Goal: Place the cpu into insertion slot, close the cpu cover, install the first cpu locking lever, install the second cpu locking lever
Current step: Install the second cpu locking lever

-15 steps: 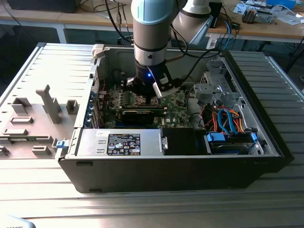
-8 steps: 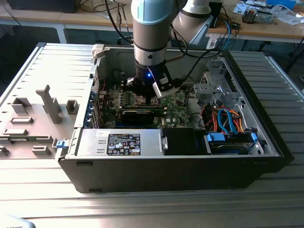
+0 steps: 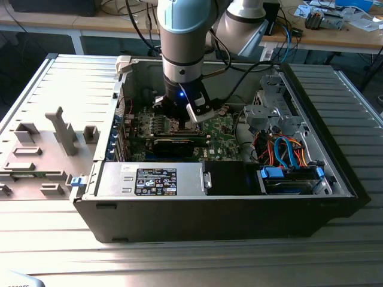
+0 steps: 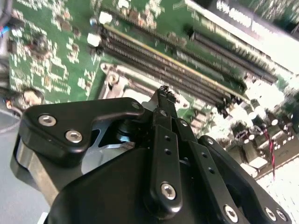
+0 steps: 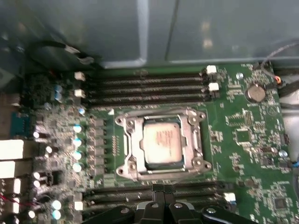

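The cpu (image 5: 162,142), a small square chip with a silver-grey top, lies flat in the insertion slot (image 5: 120,122) on the green board. The cpu cover (image 5: 193,140), a silver frame, lies down around the chip, which shows through its window. I cannot tell how the thin locking levers along the frame sit. In both wrist views my gripper (image 5: 159,192) hovers beside the socket over a row of memory slots, its black fingers (image 4: 163,100) pressed together with nothing between them. In the exterior view the gripper (image 3: 190,116) reaches down into the open computer case over the board.
Long memory slots (image 5: 145,86) run on both sides of the socket. A long black card (image 3: 173,143) stands just in front of the gripper, with a power supply box (image 3: 149,179) nearer still. Blue and orange cables (image 3: 287,152) fill the case's right side. Grey fixtures (image 3: 63,131) stand on the exterior view's left.
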`<move>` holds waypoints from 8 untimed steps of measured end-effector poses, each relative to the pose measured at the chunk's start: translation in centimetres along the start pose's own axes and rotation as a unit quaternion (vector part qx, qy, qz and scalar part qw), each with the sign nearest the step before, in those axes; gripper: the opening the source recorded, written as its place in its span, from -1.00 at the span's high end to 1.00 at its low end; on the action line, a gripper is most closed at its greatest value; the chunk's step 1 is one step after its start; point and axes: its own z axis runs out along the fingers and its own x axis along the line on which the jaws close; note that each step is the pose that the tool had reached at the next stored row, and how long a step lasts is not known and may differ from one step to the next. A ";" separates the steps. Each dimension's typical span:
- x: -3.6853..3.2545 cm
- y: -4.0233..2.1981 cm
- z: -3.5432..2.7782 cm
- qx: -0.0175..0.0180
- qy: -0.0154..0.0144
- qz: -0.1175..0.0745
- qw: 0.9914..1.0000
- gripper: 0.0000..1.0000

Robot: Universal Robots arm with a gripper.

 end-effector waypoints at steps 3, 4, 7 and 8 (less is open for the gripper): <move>0.42 -0.59 0.05 -0.007 0.000 0.000 1.000 0.79; 0.48 -0.80 0.08 -0.008 0.000 0.000 1.000 0.79; 0.73 -1.11 0.18 -0.011 0.001 0.001 1.000 0.79; 0.91 -1.13 0.20 -0.012 0.001 0.000 1.000 0.79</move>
